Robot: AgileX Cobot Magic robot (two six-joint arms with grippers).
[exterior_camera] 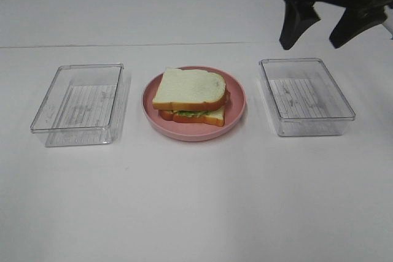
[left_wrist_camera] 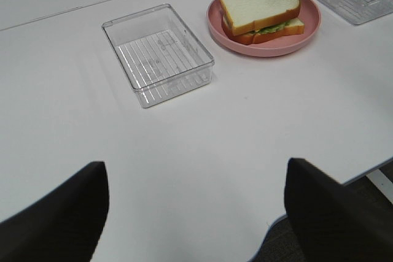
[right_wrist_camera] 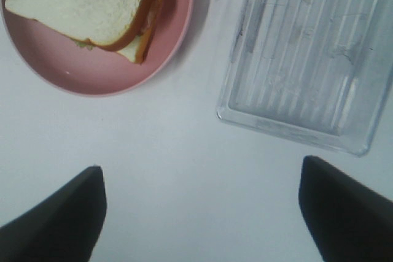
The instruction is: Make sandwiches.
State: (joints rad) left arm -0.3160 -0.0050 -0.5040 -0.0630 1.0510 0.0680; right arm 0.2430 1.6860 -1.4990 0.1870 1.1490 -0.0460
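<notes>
A stacked sandwich of two bread slices with lettuce and a red layer between them lies on a pink plate in the middle of the table. It also shows in the left wrist view and the right wrist view. My right gripper hangs open and empty high above the far right, near the right clear box. Its fingers are wide apart over bare table. My left gripper is open and empty, high over the table's near left edge, out of the exterior high view.
An empty clear plastic box stands left of the plate, also in the left wrist view. The right clear box also shows in the right wrist view. The white table has a seam line across the back.
</notes>
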